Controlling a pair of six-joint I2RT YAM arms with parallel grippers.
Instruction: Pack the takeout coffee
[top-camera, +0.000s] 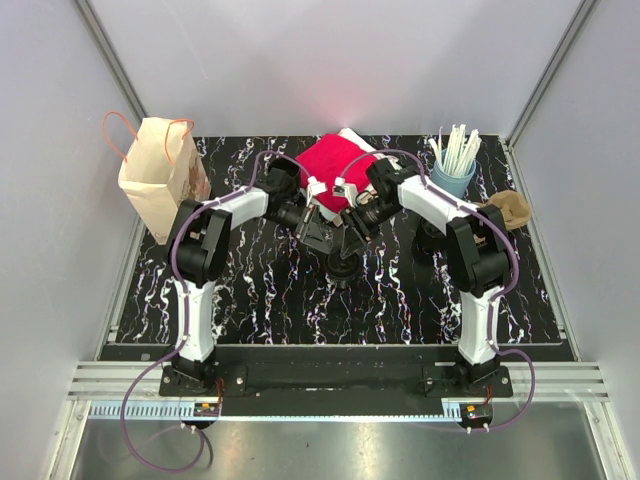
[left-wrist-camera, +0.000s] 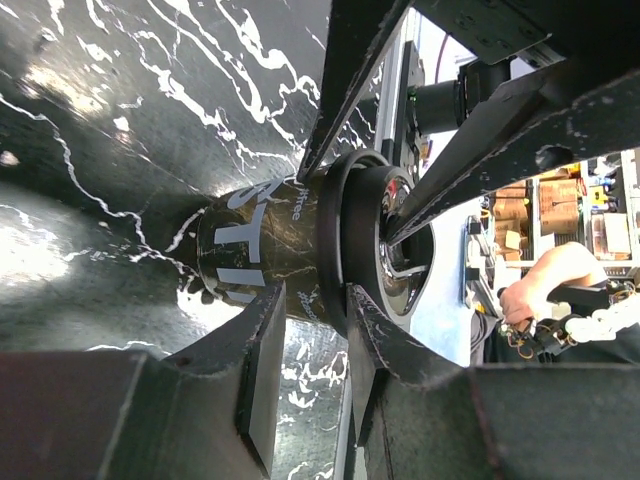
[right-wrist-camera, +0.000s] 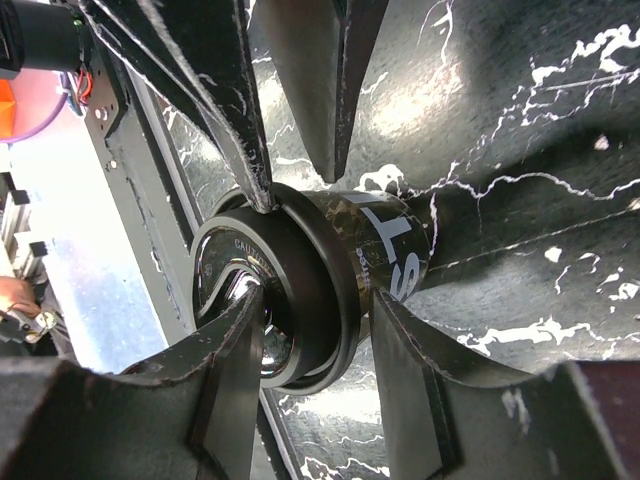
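A dark takeout coffee cup (top-camera: 343, 268) with a black lid stands on the marbled table in the middle. Both grippers reach down to it from opposite sides. In the right wrist view, my right gripper (right-wrist-camera: 315, 330) clasps the black lid (right-wrist-camera: 300, 300): one finger lies on the lid's top, the other sits under its rim against the cup (right-wrist-camera: 395, 250). In the left wrist view, my left gripper (left-wrist-camera: 315, 330) is closed on the lid's rim (left-wrist-camera: 340, 240). The paper bag (top-camera: 160, 175) stands at the far left.
A red cloth or box (top-camera: 333, 165) lies behind the cup. A blue holder of white straws (top-camera: 453, 165) stands at the far right, with a brown cardboard piece (top-camera: 510, 208) beside it. Grey walls close in the table on three sides.
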